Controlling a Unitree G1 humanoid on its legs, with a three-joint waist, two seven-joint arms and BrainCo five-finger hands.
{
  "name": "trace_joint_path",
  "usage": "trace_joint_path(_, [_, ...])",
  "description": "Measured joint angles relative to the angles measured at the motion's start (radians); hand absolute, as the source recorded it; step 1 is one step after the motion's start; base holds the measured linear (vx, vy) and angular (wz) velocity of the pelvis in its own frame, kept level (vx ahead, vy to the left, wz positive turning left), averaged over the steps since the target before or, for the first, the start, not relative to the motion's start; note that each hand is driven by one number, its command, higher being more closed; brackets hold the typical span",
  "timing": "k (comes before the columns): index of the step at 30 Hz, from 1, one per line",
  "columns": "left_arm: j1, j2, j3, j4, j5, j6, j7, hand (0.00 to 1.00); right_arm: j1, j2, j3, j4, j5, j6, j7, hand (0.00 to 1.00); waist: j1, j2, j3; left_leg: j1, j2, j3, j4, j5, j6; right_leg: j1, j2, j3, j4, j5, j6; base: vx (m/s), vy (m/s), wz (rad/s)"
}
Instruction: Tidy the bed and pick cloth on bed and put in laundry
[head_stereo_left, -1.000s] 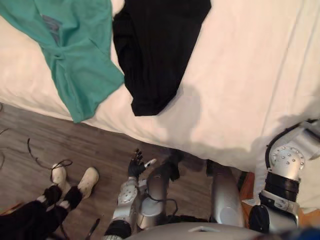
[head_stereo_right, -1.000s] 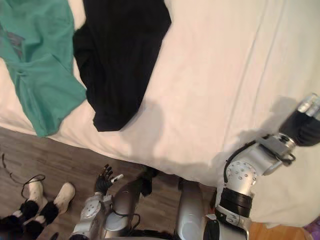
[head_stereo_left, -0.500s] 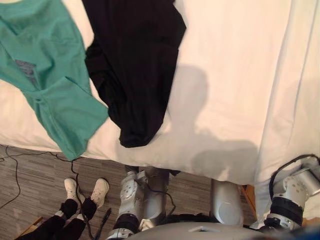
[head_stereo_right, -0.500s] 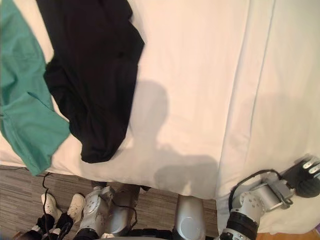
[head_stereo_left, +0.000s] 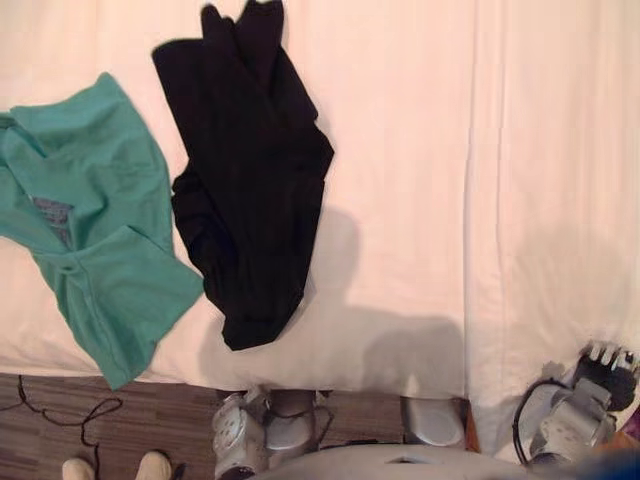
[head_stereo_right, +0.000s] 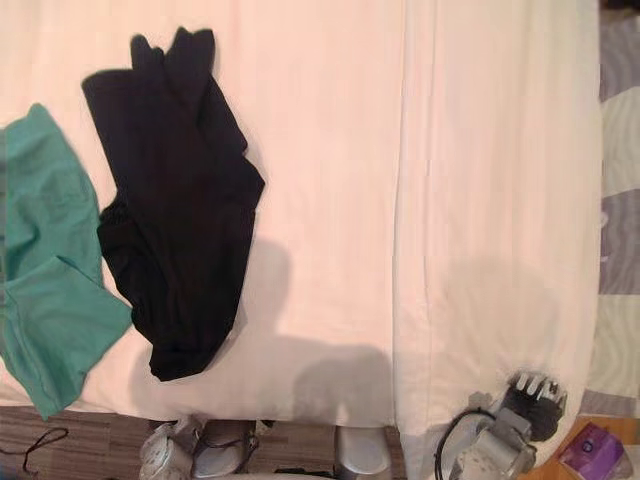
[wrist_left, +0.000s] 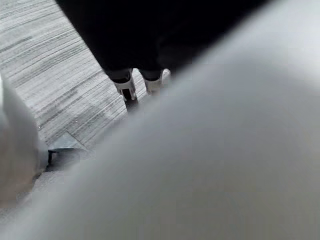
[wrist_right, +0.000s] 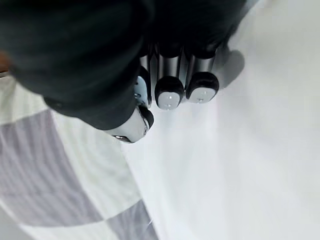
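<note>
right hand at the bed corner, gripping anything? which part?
Nothing held. The right hand has closed fingers by the white sheet, not pinching it.

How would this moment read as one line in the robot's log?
stage: nothing picked up | black garment: on bed | green garment: left of it, near edge | right hand: closed, empty, by bed's right corner

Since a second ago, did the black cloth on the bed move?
No. The black cloth still lies beside the green shirt, tip near the edge of the bed; only the camera shifted.
</note>
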Motion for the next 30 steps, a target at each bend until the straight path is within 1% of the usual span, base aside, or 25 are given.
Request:
trace_joint_path(1, [0.004, 0.005, 0.000, 0.015, 0.000, 0.001, 0.000, 0.00, 0.006, 0.000, 0.000, 0.009, -0.010, 0.012, -0.007, 1.00, 0.007, -0.002, -0.011, 0.008, 0.005, 0.008, 0.005, 0.000, -0.001, -0.001, 0.005, 0.000, 0.005, 0.008, 0.000, 0.13, -0.047, -0.64])
trace_joint_path(3, [0.014, 0.008, 0.001, 0.047, -0.002, 0.003, -0.001, 0.00, 0.006, -0.001, 0.002, 0.027, -0.080, 0.073, -0.031, 1.00, 0.035, 0.002, -0.016, 0.051, 0.040, 0.048, 0.048, -0.002, -0.002, -0.036, 0.034, 0.000, 0.076, 0.044, -0.012, 0.05, -0.070, -1.10])
trace_joint_path(4, [0.019, 0.007, 0.004, 0.053, -0.002, 0.003, -0.001, 0.00, 0.009, 0.000, 0.002, 0.032, -0.098, 0.089, -0.042, 1.00, 0.030, 0.011, -0.018, 0.056, 0.046, 0.047, 0.058, -0.003, -0.003, -0.032, 0.033, -0.002, 0.056, 0.025, -0.019, -0.03, -0.109, -0.69])
trace_joint_path(5, [0.038, 0.006, 0.004, 0.067, -0.003, 0.005, -0.002, 0.00, 0.048, 0.007, 0.002, 0.057, -0.141, 0.116, -0.072, 1.00, 0.011, 0.011, -0.041, 0.067, 0.041, 0.047, 0.071, -0.018, -0.010, 0.039, 0.024, -0.014, -0.096, 0.067, -0.040, -0.04, -0.098, -0.14])
trace_joint_path(6, [0.041, 0.004, 0.005, 0.079, -0.003, 0.006, -0.002, 0.00, 0.067, 0.008, 0.001, 0.078, -0.152, 0.124, -0.082, 1.00, 0.004, 0.017, -0.048, 0.071, 0.040, 0.047, 0.074, -0.035, -0.014, 0.070, 0.020, -0.027, -0.126, 0.061, -0.038, -0.05, -0.113, -0.10])
trace_joint_path(7, [0.042, -0.018, 0.005, 0.116, 0.000, 0.007, -0.005, 0.00, 0.095, 0.013, -0.010, 0.195, -0.216, 0.163, -0.138, 0.00, -0.001, 0.062, -0.075, 0.092, 0.057, 0.049, 0.060, -0.068, -0.035, 0.087, 0.039, -0.045, -0.149, 0.054, -0.032, -0.05, -0.078, -0.14])
trace_joint_path(9, [0.041, -0.020, -0.007, 0.129, 0.001, 0.009, -0.008, 0.00, 0.110, 0.031, -0.013, 0.244, -0.257, 0.188, -0.165, 0.00, -0.001, 0.076, -0.084, 0.113, 0.058, 0.049, 0.044, -0.069, -0.036, 0.095, 0.047, -0.051, -0.144, 0.053, -0.030, -0.08, -0.069, -0.20])
trace_joint_path(10, [0.042, -0.020, -0.009, 0.136, 0.003, 0.011, -0.008, 0.00, 0.139, 0.064, -0.001, 0.275, -0.311, 0.223, -0.194, 0.00, -0.001, 0.079, -0.092, 0.149, 0.053, 0.045, 0.022, -0.073, -0.042, 0.119, 0.049, -0.053, -0.141, 0.031, -0.031, -0.13, -0.063, -0.12])
trace_joint_path(11, [0.046, -0.020, -0.009, 0.137, 0.008, 0.013, -0.007, 0.00, 0.161, 0.087, 0.011, 0.291, -0.347, 0.243, -0.210, 0.00, 0.000, 0.078, -0.106, 0.168, 0.049, 0.040, 0.007, -0.089, -0.052, 0.131, 0.048, -0.057, -0.135, 0.001, -0.034, -0.17, -0.057, -0.01])
trace_joint_path(12, [0.053, -0.018, -0.010, 0.136, 0.025, 0.016, -0.007, 0.00, 0.169, 0.091, 0.037, 0.334, -0.387, 0.276, -0.231, 0.00, -0.001, 0.071, -0.128, 0.182, 0.039, 0.026, -0.014, -0.092, -0.051, 0.137, 0.044, -0.073, -0.125, -0.013, -0.034, -0.19, -0.034, 0.19])
trace_joint_path(14, [0.075, -0.014, -0.016, 0.131, 0.062, 0.019, -0.008, 0.00, 0.198, 0.088, 0.089, 0.342, -0.528, 0.308, -0.234, 0.00, 0.001, 0.051, -0.182, 0.190, 0.022, 0.013, -0.042, -0.075, -0.045, 0.141, 0.029, -0.092, -0.119, -0.025, -0.026, -0.17, -0.006, 0.28])
trace_joint_path(16, [0.096, -0.004, -0.034, 0.118, 0.081, 0.034, -0.008, 0.00, 0.207, 0.086, 0.136, 0.339, -0.610, 0.320, -0.234, 0.00, 0.002, 0.039, -0.216, 0.199, 0.008, -0.005, -0.067, -0.066, -0.039, 0.146, 0.020, -0.105, -0.123, -0.027, -0.023, -0.10, 0.020, 0.25])
trace_joint_path(18, [0.109, 0.011, -0.048, 0.103, 0.122, 0.074, -0.009, 0.00, 0.206, 0.083, 0.222, 0.334, -0.768, 0.318, -0.231, 0.00, 0.013, 0.016, -0.251, 0.245, -0.017, -0.020, -0.127, -0.041, -0.034, 0.185, 0.008, -0.121, -0.135, -0.027, -0.022, -0.10, 0.060, 0.21])
trace_joint_path(19, [0.111, 0.014, -0.050, 0.102, 0.132, 0.083, -0.009, 0.00, 0.206, 0.082, 0.230, 0.330, -0.783, 0.316, -0.230, 0.00, 0.019, 0.016, -0.259, 0.248, -0.022, -0.025, -0.133, -0.038, -0.034, 0.190, 0.004, -0.128, -0.136, -0.027, -0.022, -0.07, 0.073, 0.24])
trace_joint_path(20, [0.111, 0.020, -0.055, 0.092, 0.160, 0.112, -0.014, 0.00, 0.205, 0.075, 0.257, 0.327, -0.839, 0.305, -0.234, 0.00, 0.024, 0.011, -0.273, 0.254, -0.035, -0.038, -0.149, -0.036, -0.032, 0.200, -0.009, -0.146, -0.130, -0.033, -0.017, -0.04, 0.053, 0.35])
trace_joint_path(21, [0.111, 0.027, -0.055, 0.080, 0.177, 0.137, -0.032, 0.00, 0.204, 0.070, 0.273, 0.327, -0.885, 0.298, -0.238, 0.00, 0.027, 0.006, -0.273, 0.258, -0.048, -0.059, -0.150, -0.039, -0.029, 0.201, -0.020, -0.162, -0.099, -0.057, -0.021, -0.02, 0.047, 0.40])
trace_joint_path(22, [0.110, 0.031, -0.058, 0.073, 0.185, 0.146, -0.040, 0.00, 0.201, 0.069, 0.280, 0.327, -0.897, 0.296, -0.241, 0.00, 0.028, 0.001, -0.272, 0.259, -0.054, -0.064, -0.148, -0.040, -0.027, 0.197, -0.026, -0.164, -0.081, -0.069, -0.024, 0.00, 0.019, 0.43])
trace_joint_path(23, [0.107, 0.050, -0.086, 0.040, 0.187, 0.175, -0.057, 0.00, 0.194, 0.069, 0.299, 0.326, -0.920, 0.293, -0.248, 0.00, 0.030, -0.015, -0.271, 0.254, -0.070, -0.079, -0.133, -0.048, -0.018, 0.175, -0.049, -0.167, -0.019, -0.108, -0.033, 0.06, 0.021, 0.38])
trace_joint_path(24, [0.106, 0.062, -0.096, 0.016, 0.188, 0.198, -0.075, 0.00, 0.177, 0.068, 0.311, 0.328, -0.939, 0.294, -0.251, 0.00, 0.032, -0.027, -0.266, 0.250, -0.082, -0.089, -0.108, -0.060, -0.009, 0.162, -0.069, -0.169, 0.016, -0.127, -0.034, 0.07, 0.023, 0.34])
trace_joint_path(25, [0.106, 0.066, -0.102, 0.007, 0.187, 0.208, -0.080, 0.00, 0.172, 0.068, 0.312, 0.331, -0.941, 0.294, -0.252, 0.00, 0.032, -0.028, -0.264, 0.243, -0.083, -0.092, -0.094, -0.067, -0.006, 0.160, -0.077, -0.175, 0.022, -0.127, -0.035, 0.10, 0.012, 0.33])
trace_joint_path(26, [0.099, 0.080, -0.125, -0.003, 0.181, 0.226, -0.091, 0.00, 0.155, 0.065, 0.312, 0.332, -0.946, 0.295, -0.255, 0.00, 0.031, -0.027, -0.255, 0.193, -0.067, -0.112, 0.005, -0.110, -0.003, 0.158, -0.089, -0.190, 0.027, -0.125, -0.031, 0.07, 0.004, 0.31])
trace_joint_path(27, [0.086, 0.080, -0.124, -0.032, 0.168, 0.239, -0.092, 0.00, 0.132, 0.053, 0.315, 0.331, -0.961, 0.295, -0.257, 0.00, 0.030, -0.025, -0.221, 0.130, -0.029, -0.121, 0.174, -0.184, 0.005, 0.159, -0.090, -0.199, 0.050, -0.120, -0.016, 0.05, 0.000, 0.27])
trace_joint_path(28, [0.081, 0.076, -0.124, -0.040, 0.156, 0.240, -0.090, 0.00, 0.123, 0.043, 0.323, 0.331, -0.961, 0.295, -0.257, 0.00, 0.029, -0.016, -0.205, 0.108, -0.008, -0.128, 0.241, -0.215, 0.006, 0.158, -0.089, -0.206, 0.063, -0.124, -0.010, 0.02, 0.036, 0.20])
trace_joint_path(29, [0.061, 0.060, -0.122, -0.056, 0.104, 0.240, -0.073, 0.00, 0.101, 0.015, 0.342, 0.328, -0.962, 0.298, -0.258, 0.00, 0.029, 0.011, -0.162, 0.033, 0.050, -0.156, 0.426, -0.277, 0.014, 0.154, -0.090, -0.222, 0.115, -0.145, 0.013, 0.01, 0.109, 0.06])
trace_joint_path(30, [0.048, 0.052, -0.124, -0.067, 0.059, 0.240, -0.058, 0.00, 0.081, -0.006, 0.357, 0.330, -0.961, 0.310, -0.264, 0.00, 0.032, 0.024, -0.139, -0.029, 0.092, -0.168, 0.550, -0.281, 0.018, 0.138, -0.093, -0.226, 0.138, -0.149, 0.017, 0.01, 0.130, 0.02])
